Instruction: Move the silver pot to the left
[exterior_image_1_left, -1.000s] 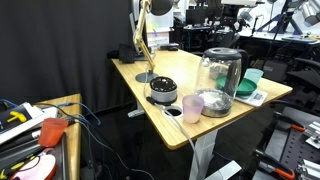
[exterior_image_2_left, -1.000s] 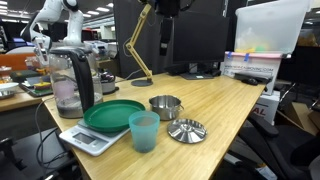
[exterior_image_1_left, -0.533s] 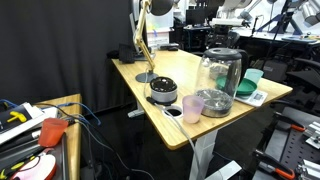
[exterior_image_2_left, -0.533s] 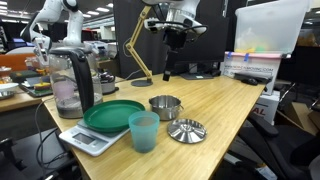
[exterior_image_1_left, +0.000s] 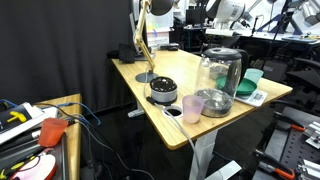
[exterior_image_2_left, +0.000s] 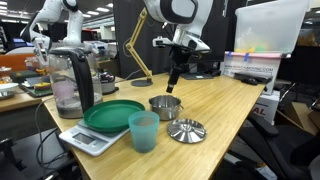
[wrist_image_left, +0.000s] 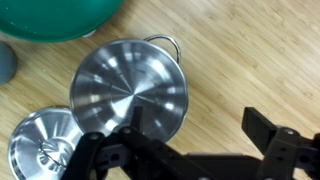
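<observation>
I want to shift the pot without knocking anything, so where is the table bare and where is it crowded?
The table is bare from the pot and lid out to the storage box, and behind the pot toward the lamp. It is crowded around the green plate, cup, scale and jug.
</observation>
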